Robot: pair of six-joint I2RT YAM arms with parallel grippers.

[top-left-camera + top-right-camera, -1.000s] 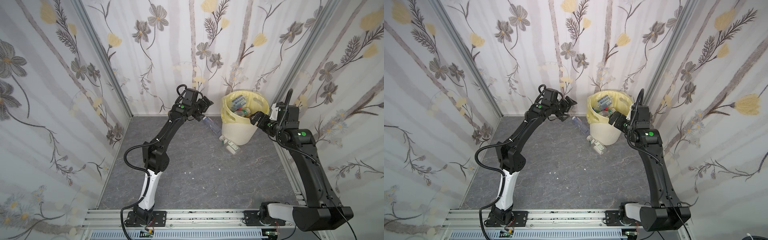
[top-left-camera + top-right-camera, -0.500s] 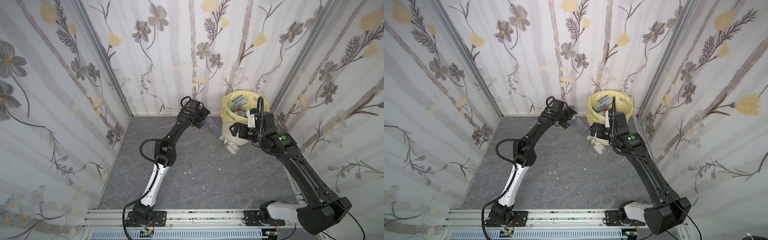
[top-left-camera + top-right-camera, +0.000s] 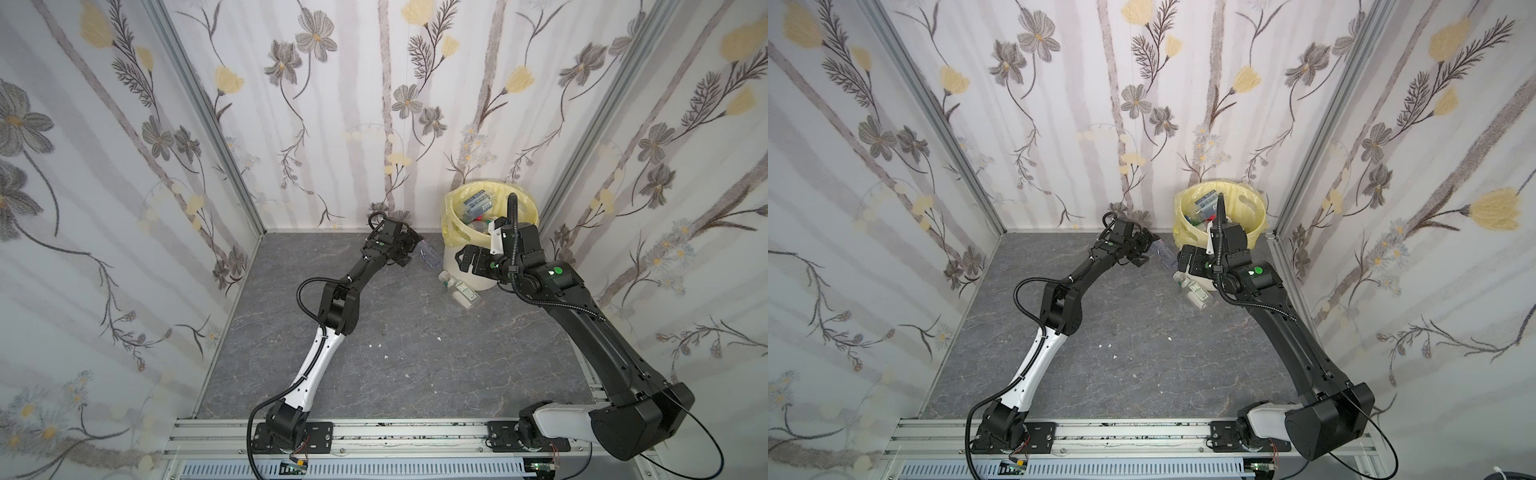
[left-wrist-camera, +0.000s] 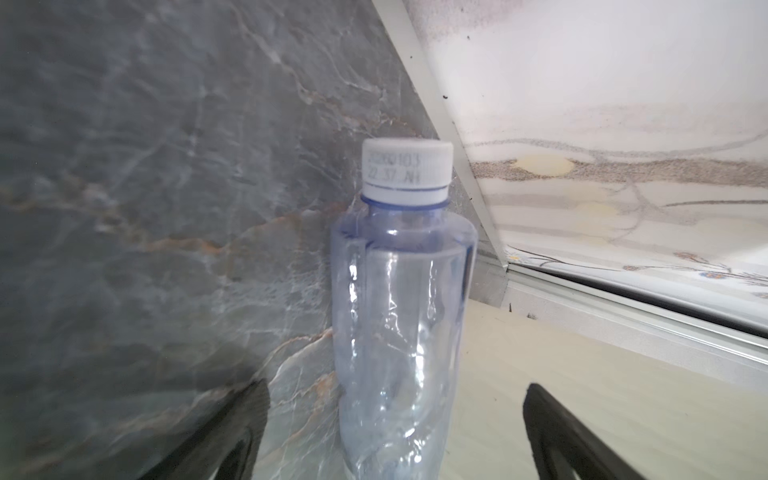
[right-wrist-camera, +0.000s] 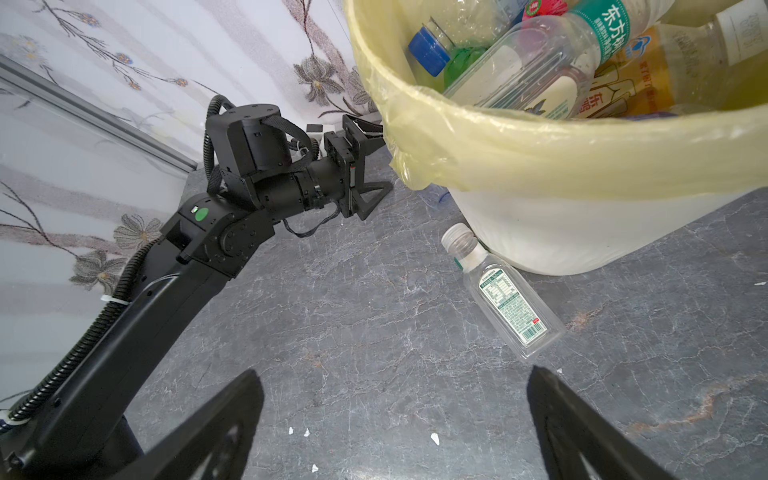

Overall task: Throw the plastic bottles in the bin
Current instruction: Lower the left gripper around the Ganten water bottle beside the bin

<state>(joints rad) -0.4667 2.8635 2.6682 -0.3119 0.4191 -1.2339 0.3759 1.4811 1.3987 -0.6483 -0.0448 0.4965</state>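
Grey marble-patterned desk (image 3: 415, 353) filled the floor of a booth lined with flowered wallpaper (image 3: 374, 104). At the far right corner stood the bin (image 5: 561, 232), cream-white, with a pale yellow bag (image 5: 519, 149) folded over its rim. Inside it lay a heap of plastic bottles (image 5: 540, 62), among them a clear one with a blue cap (image 5: 428, 52) and a green one (image 5: 461, 62).

Two bottles lay on the desk outside the bin. A clear unlabelled bottle (image 4: 403, 316) with a white cap (image 4: 407, 166) lay just beside the bin, on its left in both top views. The left hand (image 4: 392, 399) was low around it, open, one finger on each side with a gap showing between each finger and the plastic. A small labelled bottle (image 5: 509, 307) lay on its side at the foot of the bin, its cap close to the bin; I could not tell whether it touched.

The right hand (image 5: 395, 374) hung above the desk near that labelled bottle, spread wide and empty. A few white scraps (image 5: 434, 438) dotted the desk beneath it.
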